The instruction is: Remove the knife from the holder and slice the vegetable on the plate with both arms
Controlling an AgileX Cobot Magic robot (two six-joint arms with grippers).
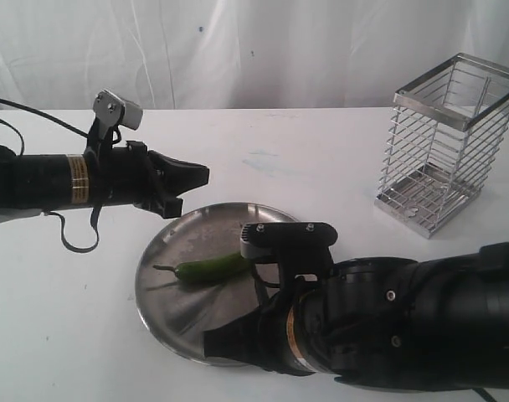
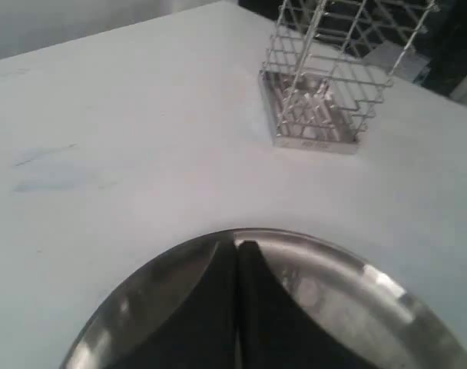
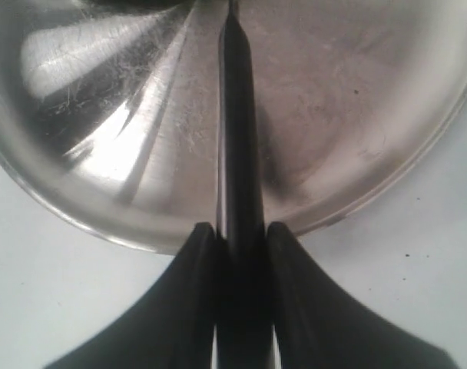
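You see the glossy green chili pepper (image 1: 208,268) lying on its side on the round steel plate (image 1: 167,306), its thin stem pointing toward the left arm's side. The plate sits flat on the white bench (image 1: 305,159). The wire holder (image 1: 447,142) stands upright, well apart from the plate. Your right end effector (image 3: 241,238) clamps the slim black knife (image 3: 237,115), which reaches out over the plate's scuffed surface. Your left end effector (image 1: 196,177) hovers above the plate's rim, its jaws pressed together, gripping nothing.

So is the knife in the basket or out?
Out. The basket looks empty; the right fingers grip the knife over the plate.
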